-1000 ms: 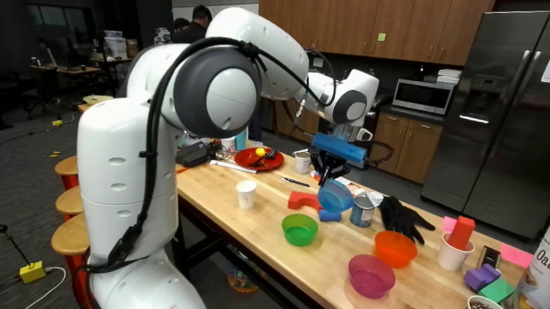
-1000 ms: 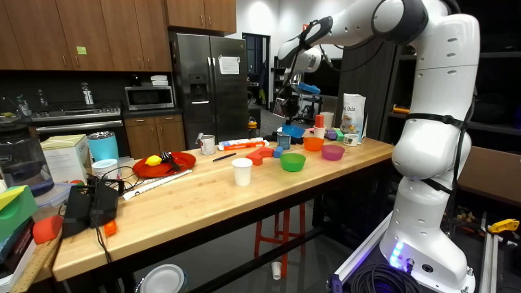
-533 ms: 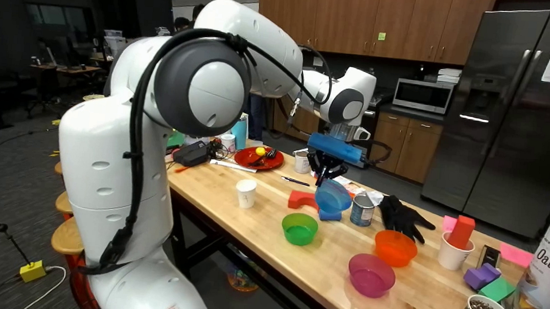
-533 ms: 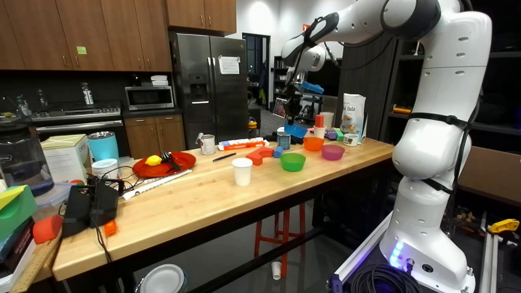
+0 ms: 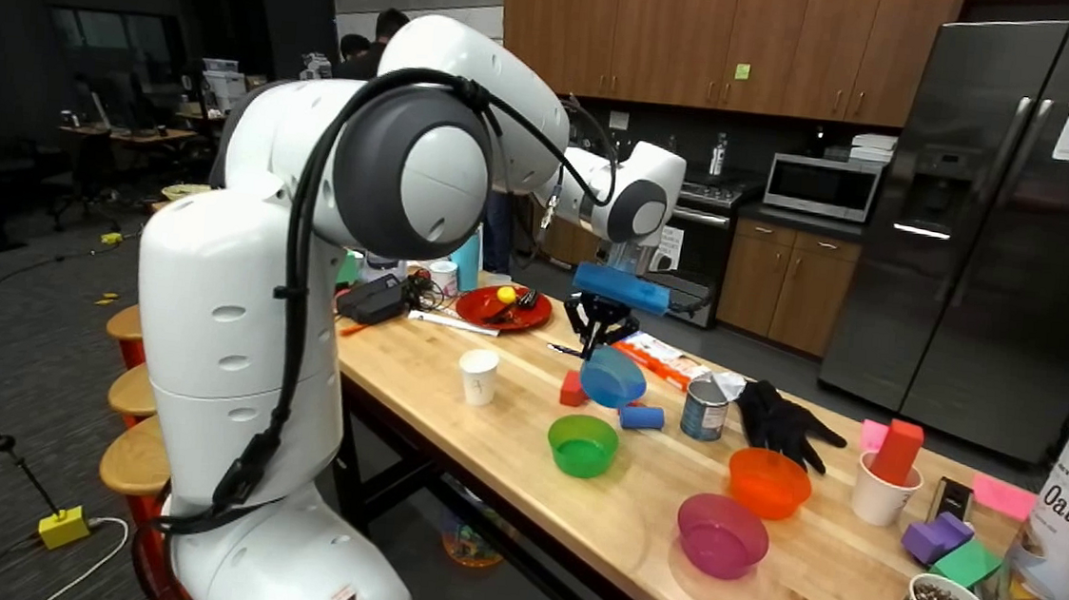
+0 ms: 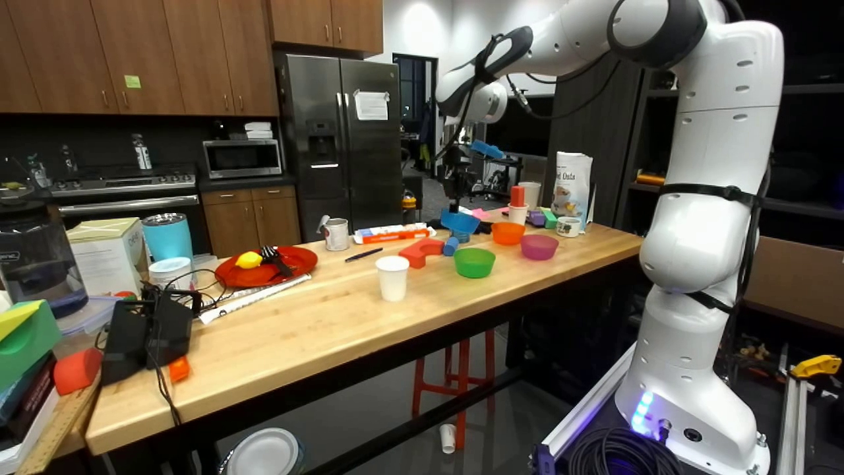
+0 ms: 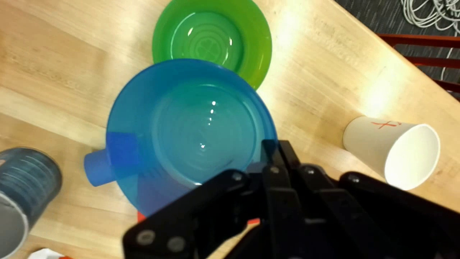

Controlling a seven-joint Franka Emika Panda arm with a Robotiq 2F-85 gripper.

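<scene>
Currently, the blue bowl (image 7: 201,126) hangs slightly tilted above the table (image 6: 283,343), its rim pinched by the gripper (image 7: 275,147), jaws closed on it. Beneath the gripper lie a red block (image 6: 419,249) and a blue cylinder (image 7: 97,168), partly seen through the blue bowl. Near the gripper stand a green bowl (image 7: 212,39), a metal can (image 5: 704,411) and, on the side away from the blue bowl, a white cup (image 7: 381,151). Farther from the gripper sit 2 more, an orange bowl (image 5: 768,483) and a magenta bowl (image 5: 722,536).
</scene>
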